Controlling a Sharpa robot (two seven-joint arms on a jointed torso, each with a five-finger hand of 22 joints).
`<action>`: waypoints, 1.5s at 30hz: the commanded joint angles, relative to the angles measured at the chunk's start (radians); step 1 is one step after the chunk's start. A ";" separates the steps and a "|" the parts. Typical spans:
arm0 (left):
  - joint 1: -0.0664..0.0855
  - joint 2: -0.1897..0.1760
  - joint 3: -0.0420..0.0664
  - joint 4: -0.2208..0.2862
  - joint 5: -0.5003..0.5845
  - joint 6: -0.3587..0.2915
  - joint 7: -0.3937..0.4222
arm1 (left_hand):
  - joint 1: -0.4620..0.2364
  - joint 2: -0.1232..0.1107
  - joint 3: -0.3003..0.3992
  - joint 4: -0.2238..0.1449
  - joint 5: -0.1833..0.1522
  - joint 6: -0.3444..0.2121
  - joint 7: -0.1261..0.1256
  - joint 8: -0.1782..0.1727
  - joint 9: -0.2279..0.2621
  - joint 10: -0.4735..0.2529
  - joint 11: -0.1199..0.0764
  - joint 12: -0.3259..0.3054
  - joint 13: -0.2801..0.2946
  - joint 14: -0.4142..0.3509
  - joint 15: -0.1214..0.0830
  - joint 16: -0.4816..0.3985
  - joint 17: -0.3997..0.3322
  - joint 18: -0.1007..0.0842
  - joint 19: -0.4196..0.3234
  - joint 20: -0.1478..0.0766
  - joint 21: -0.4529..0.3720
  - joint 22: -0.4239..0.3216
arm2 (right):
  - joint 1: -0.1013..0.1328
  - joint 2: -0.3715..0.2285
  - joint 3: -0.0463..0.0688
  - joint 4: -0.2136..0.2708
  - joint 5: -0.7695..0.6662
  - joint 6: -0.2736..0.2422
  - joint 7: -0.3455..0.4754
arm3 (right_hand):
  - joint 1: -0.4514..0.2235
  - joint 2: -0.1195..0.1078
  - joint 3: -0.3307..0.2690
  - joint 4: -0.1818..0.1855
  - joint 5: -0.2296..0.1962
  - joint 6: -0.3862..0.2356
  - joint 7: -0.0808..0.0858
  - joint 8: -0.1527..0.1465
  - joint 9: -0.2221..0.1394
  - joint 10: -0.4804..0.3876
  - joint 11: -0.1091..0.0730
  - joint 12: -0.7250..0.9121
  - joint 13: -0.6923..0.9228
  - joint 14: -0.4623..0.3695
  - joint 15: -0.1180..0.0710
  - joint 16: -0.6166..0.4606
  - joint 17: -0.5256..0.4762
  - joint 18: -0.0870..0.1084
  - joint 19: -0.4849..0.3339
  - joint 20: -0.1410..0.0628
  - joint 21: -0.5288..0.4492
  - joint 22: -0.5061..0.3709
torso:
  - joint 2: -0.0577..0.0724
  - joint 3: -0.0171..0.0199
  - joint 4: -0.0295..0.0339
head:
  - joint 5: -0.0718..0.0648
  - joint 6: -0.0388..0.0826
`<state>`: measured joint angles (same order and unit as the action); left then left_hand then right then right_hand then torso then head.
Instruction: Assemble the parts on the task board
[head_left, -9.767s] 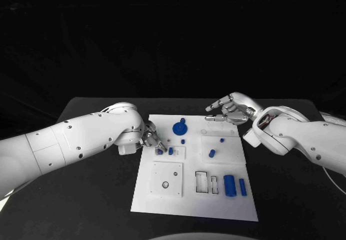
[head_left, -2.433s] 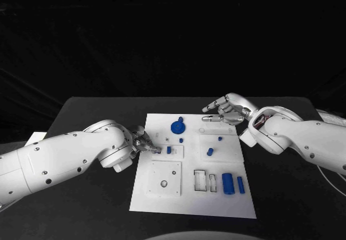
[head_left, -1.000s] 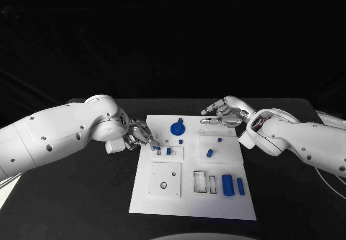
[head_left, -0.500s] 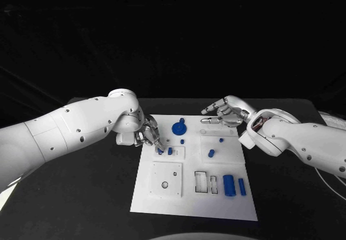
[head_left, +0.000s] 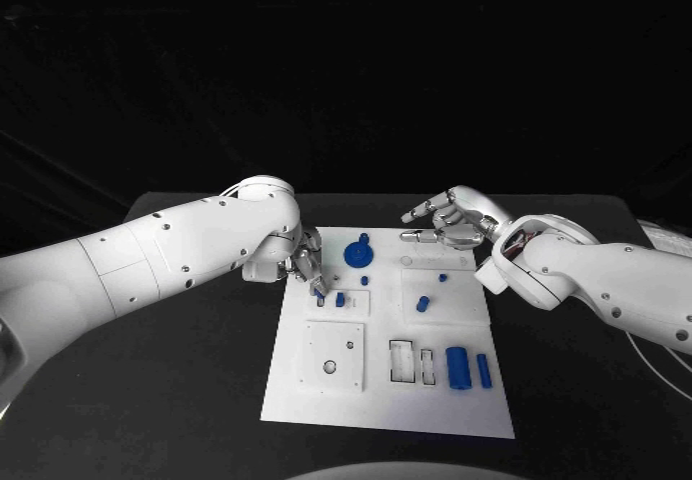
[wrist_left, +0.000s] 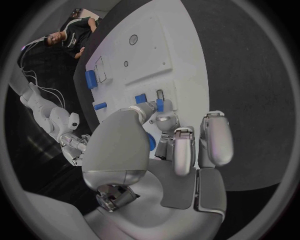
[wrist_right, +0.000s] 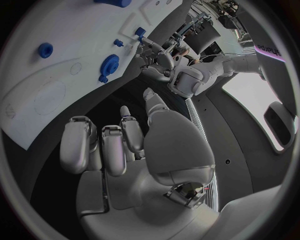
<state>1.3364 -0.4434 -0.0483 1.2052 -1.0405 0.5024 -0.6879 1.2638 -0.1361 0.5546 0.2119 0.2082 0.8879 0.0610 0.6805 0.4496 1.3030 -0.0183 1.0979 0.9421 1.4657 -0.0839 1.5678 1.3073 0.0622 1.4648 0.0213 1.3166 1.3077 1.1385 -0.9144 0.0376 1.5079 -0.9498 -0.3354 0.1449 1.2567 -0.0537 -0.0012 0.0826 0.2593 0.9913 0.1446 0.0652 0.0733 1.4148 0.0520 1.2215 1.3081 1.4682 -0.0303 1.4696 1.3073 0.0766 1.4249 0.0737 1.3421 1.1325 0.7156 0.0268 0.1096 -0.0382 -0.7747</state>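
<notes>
While the left hand (head_left: 304, 266) sits left of centre at the task board's (head_left: 378, 405) upper-left edge, it pinches one small blue peg (wrist_left: 160, 104) at its fingertips, above the board. Across the white board, in the head view, lie one blue gear (head_left: 358, 257) near the top, several short pegs (head_left: 423, 304) mid-board, and two blue cylinders (head_left: 459, 368) lower right. At upper right, the right hand (head_left: 450, 222) hovers over the board's top edge, fingers loosely curled, holding nothing.

task board (head_left: 378, 405): 1 | blue parts (head_left: 459, 369): about 8, some too small to count surely | hands (head_left: 451, 222): 2 | surface (head_left: 188, 400): 1
</notes>
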 joint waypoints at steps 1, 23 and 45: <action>-0.005 0.006 -0.005 -0.007 -0.049 0.036 0.010 | -0.009 0.003 0.168 -0.175 0.006 0.007 -0.002 -0.001 -0.002 0.006 0.000 0.003 0.001 0.105 0.006 0.003 0.263 -0.008 0.050 0.005 0.007 0.104 | -0.001 0.002 0.000 0.001 0.001 -0.005 0.014 | 0.002 0.010 -0.005 0.000 0.003 -0.002 -0.005 0.003 0.002 -0.004 0.000 -0.002 0.068 0.067 0.004 -0.003 0.102 0.007 -0.004 0.000 -0.007 0.000 | 0.000 0.0004 -0.0002 | 0.000 -0.003; -0.008 -0.007 -0.007 0.021 -0.027 0.024 -0.016 | -0.024 0.000 0.173 -0.188 0.032 0.018 -0.003 -0.004 -0.001 0.013 -0.002 0.005 0.003 0.105 0.006 0.003 0.263 -0.012 0.054 0.006 0.024 0.117 | -0.001 0.002 0.000 0.000 0.001 0.005 0.012 | 0.002 0.010 -0.005 0.000 0.003 -0.002 -0.005 0.003 0.002 -0.004 0.000 -0.002 0.068 0.067 0.004 -0.003 0.102 0.007 -0.004 0.000 -0.007 0.000 | -0.002 0.0010 0.0013 | 0.001 -0.009; -0.010 -0.013 -0.007 0.029 -0.026 0.029 -0.023 | -0.029 0.001 0.175 -0.190 0.039 0.020 -0.003 -0.005 -0.001 0.015 -0.002 0.005 0.002 0.105 0.006 0.003 0.263 -0.013 0.055 0.006 0.029 0.120 | -0.001 0.004 0.000 -0.001 0.001 0.011 0.012 | 0.003 0.010 -0.006 -0.001 0.007 -0.002 -0.005 0.003 0.002 -0.004 0.000 -0.002 0.068 0.067 0.004 -0.003 0.103 0.007 -0.004 0.000 -0.007 0.000 | -0.001 0.0007 0.0009 | 0.005 -0.014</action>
<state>1.3298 -0.4561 -0.0530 1.2357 -1.0584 0.5206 -0.6894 1.2312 -0.1450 0.5808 0.1747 0.2436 0.9007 0.0589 0.6689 0.4477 1.3116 -0.0199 1.0979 0.9442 1.4657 -0.0840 1.5678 1.3079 0.0623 1.4648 0.0213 1.3390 1.3075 1.1385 -0.9116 0.0377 1.5067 -0.9473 -0.3364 0.1478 1.2567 -0.0538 -0.0012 0.0826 0.2633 0.9913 0.1446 0.0652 0.0733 1.4149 0.0520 1.2216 1.3080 1.4682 -0.0303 1.4697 1.3077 0.0767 1.4249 0.0737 1.3421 1.1326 0.7145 0.0274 0.1107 -0.0342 -0.7886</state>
